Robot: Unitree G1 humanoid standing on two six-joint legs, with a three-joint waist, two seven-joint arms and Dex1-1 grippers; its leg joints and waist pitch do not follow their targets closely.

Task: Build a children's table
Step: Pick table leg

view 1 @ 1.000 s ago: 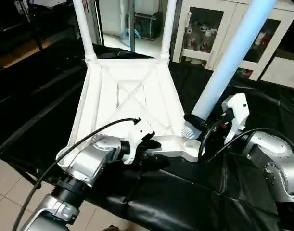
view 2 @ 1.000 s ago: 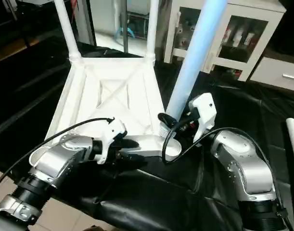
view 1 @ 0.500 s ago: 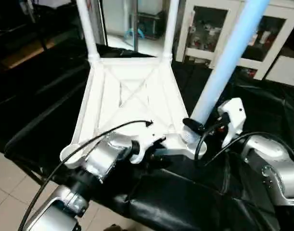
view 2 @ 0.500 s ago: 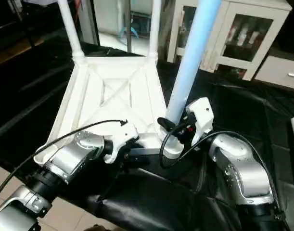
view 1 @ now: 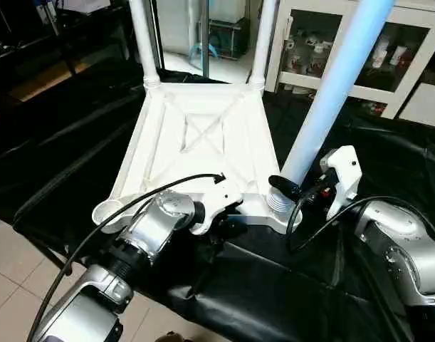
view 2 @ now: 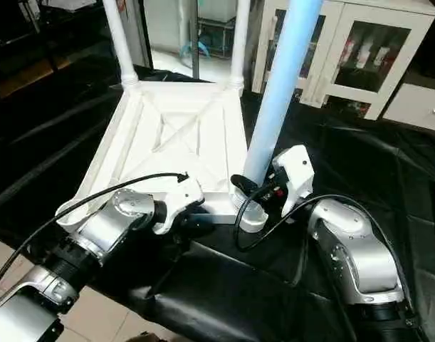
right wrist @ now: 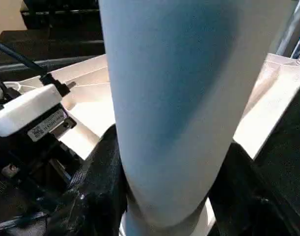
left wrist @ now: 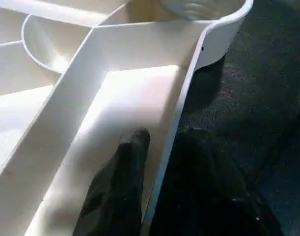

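the children's table top point(view 1: 203, 142) is lying upside down on the black table point(view 1: 359, 164); the third leg point(view 1: 331, 92) is leaning over its near right socket, right tool point(view 1: 292, 191) grasping it, left tool point(left wrist: 159, 162) straddling the near rim.

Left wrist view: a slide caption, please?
Left claw straddling the near rim of the upturned table top, one finger inside, one outside.

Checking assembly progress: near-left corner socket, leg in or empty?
Empty. The near-left socket shows an open round cup, while the far sockets hold upright legs.
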